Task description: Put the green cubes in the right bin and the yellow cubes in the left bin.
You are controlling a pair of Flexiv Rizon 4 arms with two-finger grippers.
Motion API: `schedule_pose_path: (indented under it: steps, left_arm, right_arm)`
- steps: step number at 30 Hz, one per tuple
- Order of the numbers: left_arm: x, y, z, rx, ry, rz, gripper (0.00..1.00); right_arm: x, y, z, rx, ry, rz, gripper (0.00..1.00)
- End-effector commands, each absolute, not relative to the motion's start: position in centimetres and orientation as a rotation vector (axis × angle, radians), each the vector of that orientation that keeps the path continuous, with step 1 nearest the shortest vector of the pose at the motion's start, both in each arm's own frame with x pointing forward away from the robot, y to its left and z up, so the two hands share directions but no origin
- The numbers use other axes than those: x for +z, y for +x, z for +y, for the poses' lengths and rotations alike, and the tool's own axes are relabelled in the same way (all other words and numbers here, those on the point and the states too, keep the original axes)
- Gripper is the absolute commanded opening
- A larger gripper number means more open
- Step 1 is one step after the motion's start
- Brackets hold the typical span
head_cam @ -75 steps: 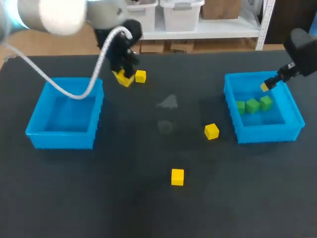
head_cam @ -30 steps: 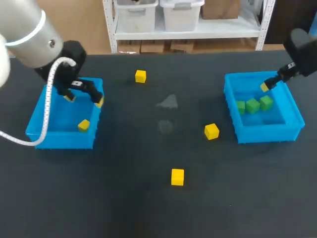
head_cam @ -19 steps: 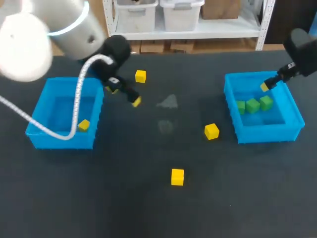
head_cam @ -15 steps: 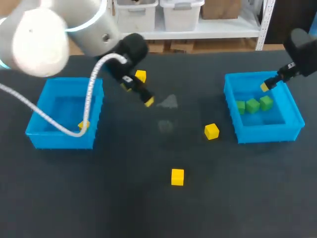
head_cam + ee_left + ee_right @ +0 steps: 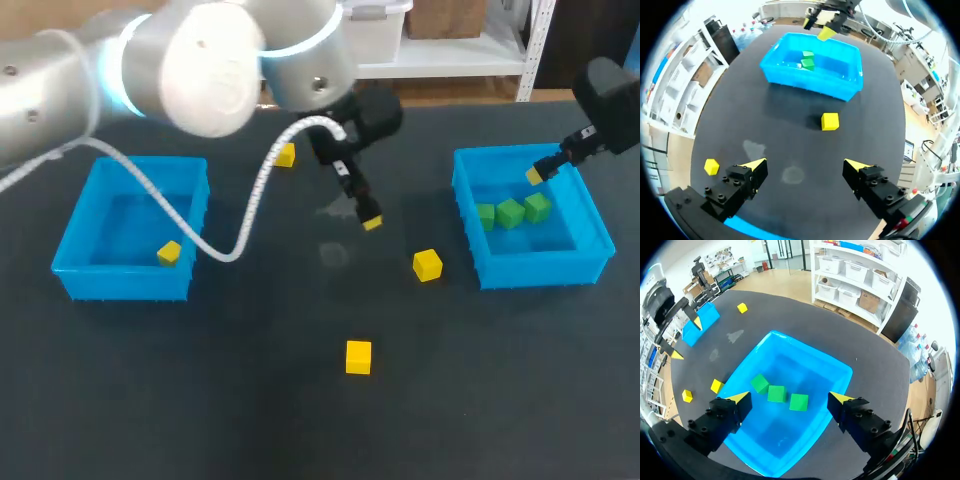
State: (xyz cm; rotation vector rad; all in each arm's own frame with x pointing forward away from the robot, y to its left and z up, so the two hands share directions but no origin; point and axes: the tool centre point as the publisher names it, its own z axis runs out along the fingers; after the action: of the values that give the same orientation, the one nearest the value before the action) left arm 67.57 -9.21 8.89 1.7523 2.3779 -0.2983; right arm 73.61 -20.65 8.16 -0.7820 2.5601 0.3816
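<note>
1. Left gripper (image 5: 806,164): the two fingers stood wide apart with nothing between them. It hung above the dark table (image 5: 250,420) near the middle, on an arm coming in from the left.
2. Right gripper (image 5: 791,398): the fingers were likewise spread and empty, held over the far part of the right bin (image 5: 540,268).
3. Green cubes (image 5: 511,212): three lay close together in a row on the floor of the right bin.
4. Left bin (image 5: 75,270): it stood at the left of the table, well apart from the right bin.
5. Binned yellow cube (image 5: 169,252): it lay inside the left bin, toward the near right corner.
6. Far yellow cube (image 5: 285,154): it sat on the table at the far side, to the right of the left bin.
7. Middle yellow cube (image 5: 427,264): it sat on the table near the right bin's left wall, not touching it. In the left wrist view it lay ahead of the open fingers.
8. Near yellow cube (image 5: 358,356): it sat alone on the table nearer than the others, between the two bins.
</note>
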Motion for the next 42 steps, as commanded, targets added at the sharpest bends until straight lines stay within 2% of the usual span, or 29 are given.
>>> schedule_pose_path:
  steps: [1,19,33,42]
  left_arm:
    - [8.1,69.2,-12.8,-0.153,1.873,2.541,1.0]
    - [6.0,67.5,-16.2,-0.098,1.891,2.6,1.0]
    - [6.2,63.8,-16.7,-0.085,1.99,2.567,1.0]
    - [3.7,63.8,-16.9,-0.052,1.852,2.64,1.0]
  right_arm:
    - [8.1,73.5,-20.7,0.381,-0.781,2.558,1.0]
    - [8.1,73.5,-20.7,0.381,-0.781,2.558,1.0]
    - [8.1,73.5,-20.7,0.381,-0.781,2.558,1.0]
    - [8.1,73.5,-20.7,0.381,-0.781,2.558,1.0]
